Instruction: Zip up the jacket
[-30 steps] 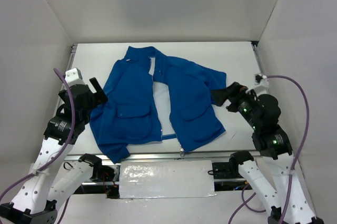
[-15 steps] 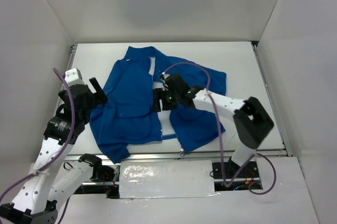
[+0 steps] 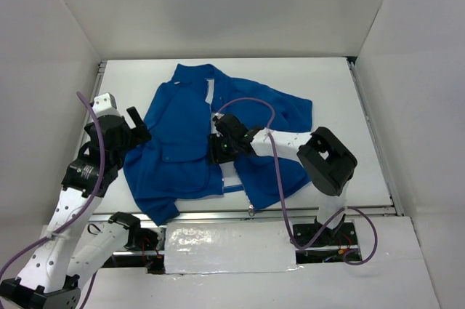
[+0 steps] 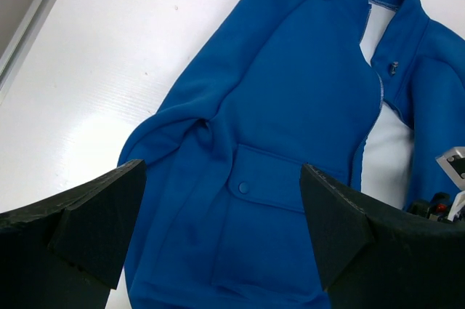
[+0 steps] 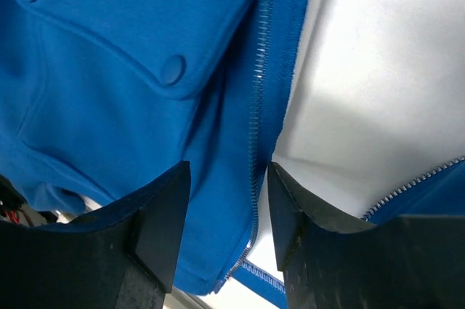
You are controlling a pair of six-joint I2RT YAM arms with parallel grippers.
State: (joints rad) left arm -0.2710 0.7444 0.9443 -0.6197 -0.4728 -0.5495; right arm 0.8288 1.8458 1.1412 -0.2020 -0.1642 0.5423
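Because the half-narrowed right gripper (image 5: 225,225) straddled one zipper edge (image 5: 256,105) toward six o'clock on the jacket (image 3: 182,145), spread mid-way across the table (image 3: 327,83), it risked bunching loose cloth, while the wide-open left gripper (image 3: 136,126) hung at nine o'clock.

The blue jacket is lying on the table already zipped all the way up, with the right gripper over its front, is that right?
The jacket is not zipped: its front lies open, pale lining showing between the zipper edges, as the right wrist view shows. The rest holds: it lies on the table with the right gripper over its front.
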